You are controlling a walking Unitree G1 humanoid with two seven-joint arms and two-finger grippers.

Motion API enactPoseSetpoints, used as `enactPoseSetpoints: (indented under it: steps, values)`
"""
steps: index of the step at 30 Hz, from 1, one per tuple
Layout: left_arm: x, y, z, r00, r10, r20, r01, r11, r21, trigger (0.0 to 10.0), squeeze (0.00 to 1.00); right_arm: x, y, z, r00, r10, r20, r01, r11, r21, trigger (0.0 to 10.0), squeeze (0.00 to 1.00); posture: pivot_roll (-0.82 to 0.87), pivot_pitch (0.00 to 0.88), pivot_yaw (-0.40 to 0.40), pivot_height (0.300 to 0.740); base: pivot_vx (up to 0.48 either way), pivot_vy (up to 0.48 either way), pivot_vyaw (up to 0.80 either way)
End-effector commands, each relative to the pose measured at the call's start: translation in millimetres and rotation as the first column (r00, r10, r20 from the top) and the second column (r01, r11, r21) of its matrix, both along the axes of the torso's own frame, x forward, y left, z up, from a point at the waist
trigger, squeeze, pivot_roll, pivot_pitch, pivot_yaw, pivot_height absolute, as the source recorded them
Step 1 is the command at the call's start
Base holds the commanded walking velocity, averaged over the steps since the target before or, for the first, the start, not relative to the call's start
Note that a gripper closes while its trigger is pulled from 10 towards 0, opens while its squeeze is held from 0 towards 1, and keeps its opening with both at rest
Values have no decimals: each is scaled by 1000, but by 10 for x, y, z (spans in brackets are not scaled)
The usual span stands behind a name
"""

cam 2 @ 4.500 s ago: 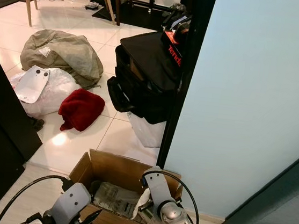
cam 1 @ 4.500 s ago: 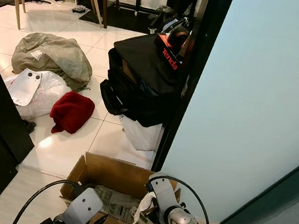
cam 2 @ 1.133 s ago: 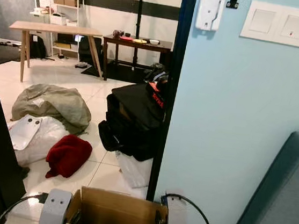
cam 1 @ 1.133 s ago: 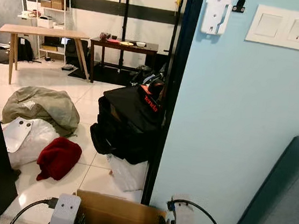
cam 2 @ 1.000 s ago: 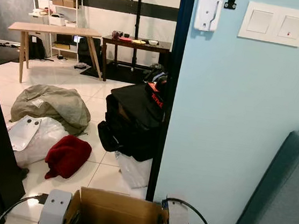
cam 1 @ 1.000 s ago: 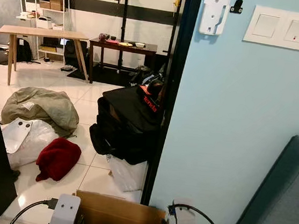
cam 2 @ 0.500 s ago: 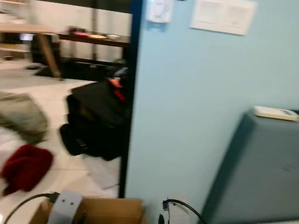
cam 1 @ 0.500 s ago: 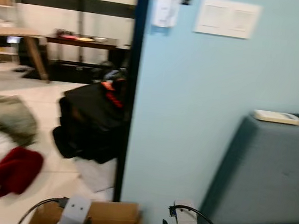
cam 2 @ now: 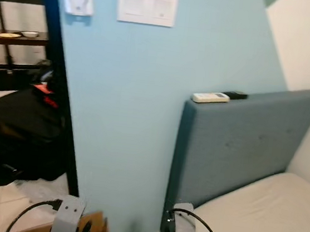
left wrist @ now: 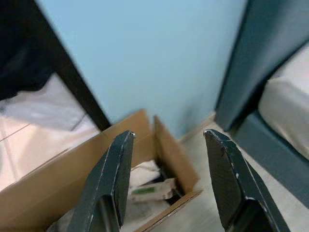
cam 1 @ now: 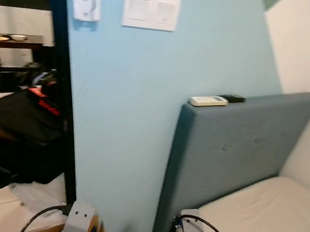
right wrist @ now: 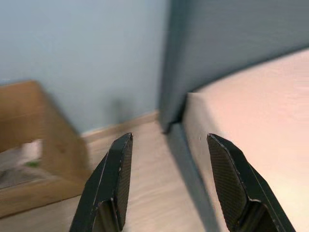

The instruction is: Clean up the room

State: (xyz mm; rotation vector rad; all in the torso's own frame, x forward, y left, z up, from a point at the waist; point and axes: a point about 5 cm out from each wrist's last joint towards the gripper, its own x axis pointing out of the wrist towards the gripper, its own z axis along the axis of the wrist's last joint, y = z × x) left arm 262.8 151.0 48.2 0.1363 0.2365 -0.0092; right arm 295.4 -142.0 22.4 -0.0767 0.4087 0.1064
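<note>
Both empty grippers, left gripper [left wrist: 166, 181] and right gripper [right wrist: 169, 181], gape wide; lower centre, the grey upholstered headboard [cam 1: 236, 142] risks a bump.

A light blue wall [cam 1: 121, 118] stands straight ahead and blocks passage. Just right of the wall, a grey headboard [cam 1: 235, 153] rises with the bare mattress [cam 1: 266, 224] in front of it. Left of the wall, black bags [cam 1: 15, 134] crowd the doorway floor. At the foot of the wall, an open cardboard box [left wrist: 96, 179] sits beside a bare strip of wooden floor [right wrist: 140, 193] running to the bed.
</note>
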Motion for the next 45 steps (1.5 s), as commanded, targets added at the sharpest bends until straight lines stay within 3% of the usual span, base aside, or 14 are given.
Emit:
enactPoseSetpoints:
  steps: [1, 10, 17, 22, 32, 45]
  values:
    - [-29, 22, -33, 1000, 3, -21, -3, 1000, 10, 10000, 0, -58, 15, -62, 999, -4, -35, 4, 1000, 5, 10000, 0, -36, 72, -26, 740, 0, 0, -800]
    - [-20, 59, -24, 1000, 17, -18, -17, 1000, 22, 10000, 0, -84, -2, -63, 999, 11, -31, -13, 999, -43, 10000, 0, -35, 68, -25, 740, 0, 0, -800]
    - [-11, 80, 5, 999, 33, 4, -33, 999, 1, 10000, 0, -82, -6, -44, 1000, -17, -27, 17, 1000, 15, 10000, 0, -34, 63, -23, 740, 0, 0, -800]
    - [-18, 70, -11, 999, 37, -24, -38, 999, -12, 10000, 0, -81, -22, -31, 999, -36, -20, 36, 999, -9, 10000, 0, -33, 63, -20, 740, 0, 0, -800]
    - [-17, 15, -1, 1000, -23, -17, 23, 1000, -5, 10000, 0, -94, -26, -37, 999, -30, -16, 30, 999, -15, 10000, 0, -31, 59, -14, 740, 0, 0, -800]
    - [-48, 11, 11, 1000, -19, 9, 20, 999, -30, 10000, 0, -146, -41, -62, 1000, -17, 0, 17, 999, -42, 10000, 0, -34, 60, -22, 740, 0, 0, -800]
